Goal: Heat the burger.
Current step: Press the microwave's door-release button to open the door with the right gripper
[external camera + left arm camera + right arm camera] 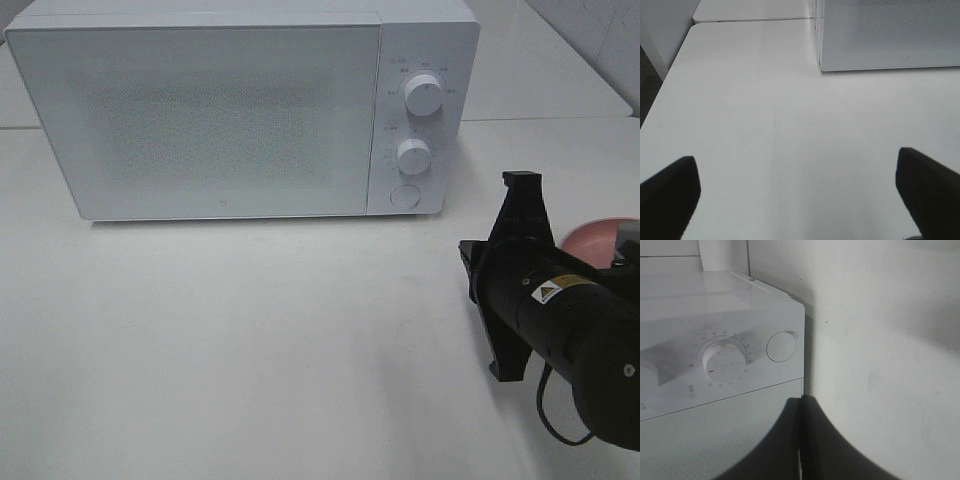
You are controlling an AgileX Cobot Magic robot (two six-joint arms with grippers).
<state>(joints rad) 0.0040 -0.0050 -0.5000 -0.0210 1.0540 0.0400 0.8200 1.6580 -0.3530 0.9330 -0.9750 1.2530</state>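
The burger is not in any view. A white microwave [200, 110] stands at the back of the table with its door closed. In the exterior high view my right gripper [522, 180] is shut with nothing between its fingers, and it points towards the microwave's lower right corner, a short way off. In the right wrist view the shut right gripper [801, 405] sits in front of the microwave's control panel, near the round door button [781, 346]. My left gripper [800, 200] hangs open over bare table left of the microwave [890, 35] and holds nothing.
The control panel carries two white knobs, an upper knob [425, 95] and a lower knob [413, 157], above the round button [404, 196]. A pink plate [595, 240] peeks out behind my right arm at the right edge. The white table [250, 340] stretches in front of the microwave.
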